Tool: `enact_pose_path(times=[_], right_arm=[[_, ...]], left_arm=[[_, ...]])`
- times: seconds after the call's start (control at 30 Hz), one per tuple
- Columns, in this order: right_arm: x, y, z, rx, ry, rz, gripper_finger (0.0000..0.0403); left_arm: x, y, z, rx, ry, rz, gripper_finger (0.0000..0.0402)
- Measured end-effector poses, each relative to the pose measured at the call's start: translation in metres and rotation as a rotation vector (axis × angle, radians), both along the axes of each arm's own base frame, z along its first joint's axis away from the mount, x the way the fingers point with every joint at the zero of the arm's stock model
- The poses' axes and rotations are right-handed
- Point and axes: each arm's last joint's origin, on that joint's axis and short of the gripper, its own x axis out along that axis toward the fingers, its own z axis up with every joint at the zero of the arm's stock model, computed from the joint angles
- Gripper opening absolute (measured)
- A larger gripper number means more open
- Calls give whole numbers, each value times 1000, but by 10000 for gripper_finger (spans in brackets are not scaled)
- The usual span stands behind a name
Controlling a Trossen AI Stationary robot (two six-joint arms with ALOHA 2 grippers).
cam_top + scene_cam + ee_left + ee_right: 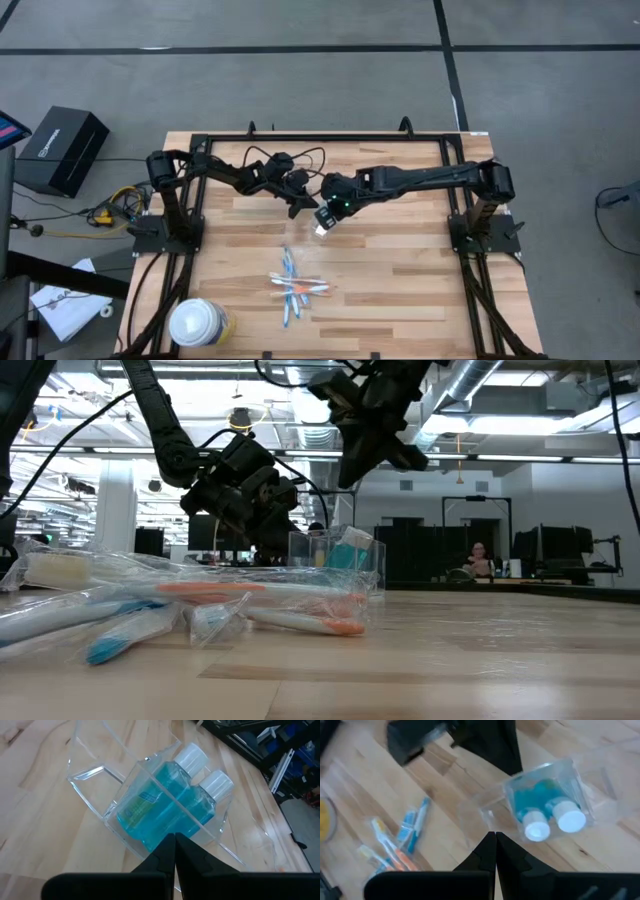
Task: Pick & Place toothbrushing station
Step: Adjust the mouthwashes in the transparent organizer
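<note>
A clear plastic cup with compartments [322, 227] stands on the table's middle, also in the low view [335, 560]. Two blue tubes with white caps [172, 807] stand in one compartment. Several wrapped blue, white and orange toothbrushes [297, 285] lie on the table nearer the front edge. My left gripper [175, 845] is at the cup's rim with its fingers shut. My right gripper [495, 842] is shut and empty, well above the cup [355, 470]. My left gripper meets the cup at the upper rim of the wall beside the tubes [156, 836], slanting down from the table's left and far side. Its fingers look pinched on that thin clear wall, but the fingertips hide the exact place. The cup stands upright on the table.
A large round white-topped yellowish container [196, 322] stands at the table's front left corner. A black box [65, 148] lies on the floor to the left. Bare wood lies to the right of the toothbrushes. A person [478, 560] sits far behind the table.
</note>
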Motion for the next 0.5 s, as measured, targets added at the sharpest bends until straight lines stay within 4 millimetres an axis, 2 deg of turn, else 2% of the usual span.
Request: enact_pose_path(times=[0.2, 0.33, 0.5], right_arm=[[-3, -2, -1, -3, 29, 4, 0], [1, -2, -12, 1, 67, 10, 0], [5, -3, -17, -1, 66, 13, 0]], left_arm=[[0, 0, 0, 2, -4, 0, 1], [0, 0, 1, 3, -7, 0, 1], [0, 0, 1, 3, -8, 0, 1]])
